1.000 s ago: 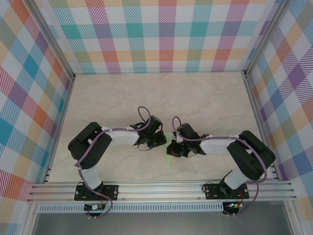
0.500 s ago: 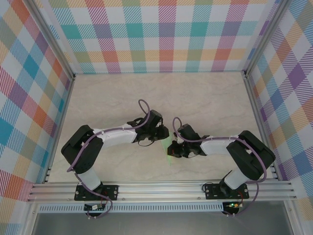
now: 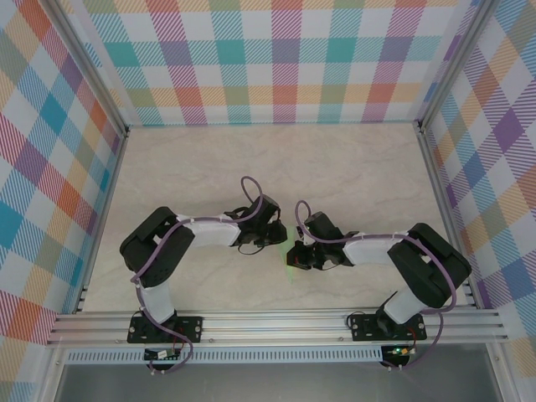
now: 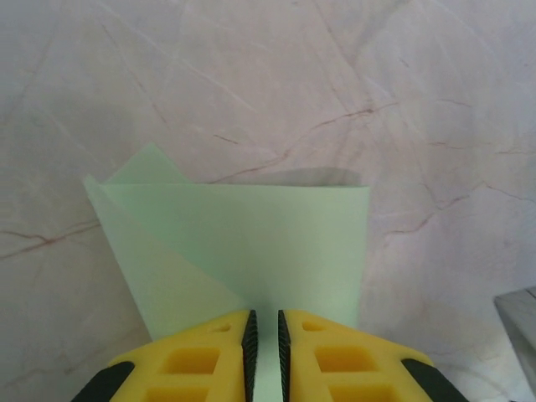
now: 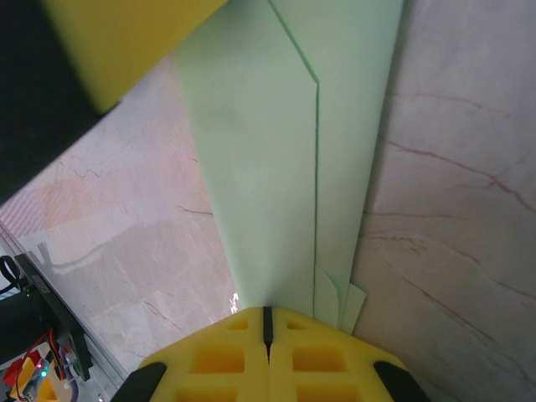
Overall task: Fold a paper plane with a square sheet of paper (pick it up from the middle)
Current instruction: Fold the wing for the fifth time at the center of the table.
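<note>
Two arms meet near the middle of the bench [image 3: 209, 167], toward its front edge. The pale green sheet of paper [image 4: 251, 243] lies between them, folded into layers, with one corner peeking out behind its top edge. On my left wrist camera, the left gripper [image 4: 266, 322] sits at the paper's near edge. Its jaws are a thin slit apart with green showing through, and I cannot tell whether they pinch it. On the right wrist camera, the right gripper [image 5: 268, 314] has its jaws pressed together on the paper's end. The paper runs away from it as a long strip with a lengthwise fold edge, and a yellow finger of the left gripper shows at the far end.
</note>
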Robot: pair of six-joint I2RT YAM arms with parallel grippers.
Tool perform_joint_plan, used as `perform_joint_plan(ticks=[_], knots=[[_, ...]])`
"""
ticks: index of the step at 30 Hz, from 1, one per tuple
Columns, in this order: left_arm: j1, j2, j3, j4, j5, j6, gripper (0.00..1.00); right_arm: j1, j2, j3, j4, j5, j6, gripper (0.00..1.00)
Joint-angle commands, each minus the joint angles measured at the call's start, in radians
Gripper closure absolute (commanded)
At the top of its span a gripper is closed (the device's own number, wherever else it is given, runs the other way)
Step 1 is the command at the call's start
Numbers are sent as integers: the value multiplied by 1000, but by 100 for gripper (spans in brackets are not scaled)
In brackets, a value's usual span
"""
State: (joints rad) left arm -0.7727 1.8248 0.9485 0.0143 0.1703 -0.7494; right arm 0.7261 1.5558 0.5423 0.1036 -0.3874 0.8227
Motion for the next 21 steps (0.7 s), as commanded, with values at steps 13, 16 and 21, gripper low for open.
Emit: perform_joint_plan(ticks=[13, 16, 21], knots=[[113, 76, -32, 138, 43, 81, 81, 2, 59, -63, -184, 16, -74, 100], [132, 86, -21, 151, 65, 89, 80, 2, 59, -64, -189, 13, -83, 100], [162, 105, 1, 163, 104, 101, 79, 1, 64, -65, -191, 9, -94, 100]])
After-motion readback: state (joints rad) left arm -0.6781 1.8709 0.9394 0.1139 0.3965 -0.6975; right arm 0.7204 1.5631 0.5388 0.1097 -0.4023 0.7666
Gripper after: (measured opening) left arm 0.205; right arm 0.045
